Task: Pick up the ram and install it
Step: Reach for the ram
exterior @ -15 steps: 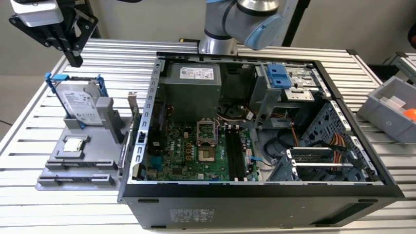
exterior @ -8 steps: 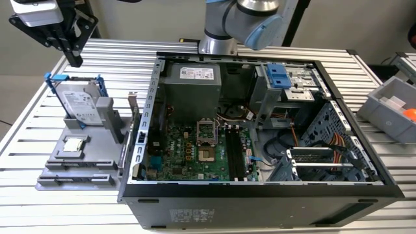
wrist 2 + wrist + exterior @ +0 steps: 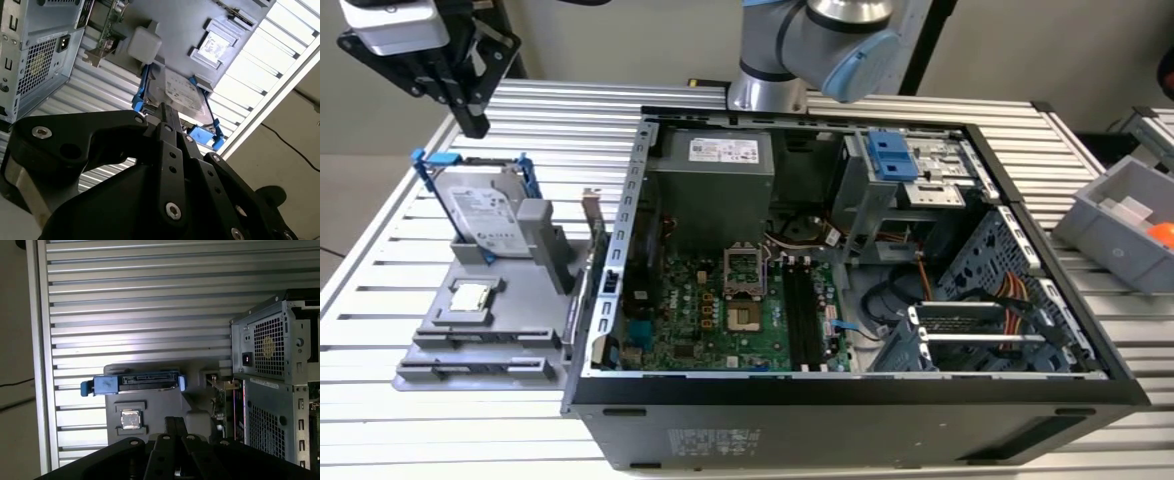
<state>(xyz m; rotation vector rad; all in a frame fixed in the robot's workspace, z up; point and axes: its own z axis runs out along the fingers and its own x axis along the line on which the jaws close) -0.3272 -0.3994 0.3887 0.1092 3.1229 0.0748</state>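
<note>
Both fingers of my pincer (image 3: pixel 478 122) are pressed together, empty, over the tabletop's (image 3: pixel 367 300) far corner. What seems the ram (image 3: pixel 574 305) stands edgewise in the grey holder (image 3: pixel 454 370), beside the case (image 3: pixel 854 420)

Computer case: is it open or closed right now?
Open. In the exterior view the computer case has no cover on its upward side, and the motherboard inside is exposed.
</note>
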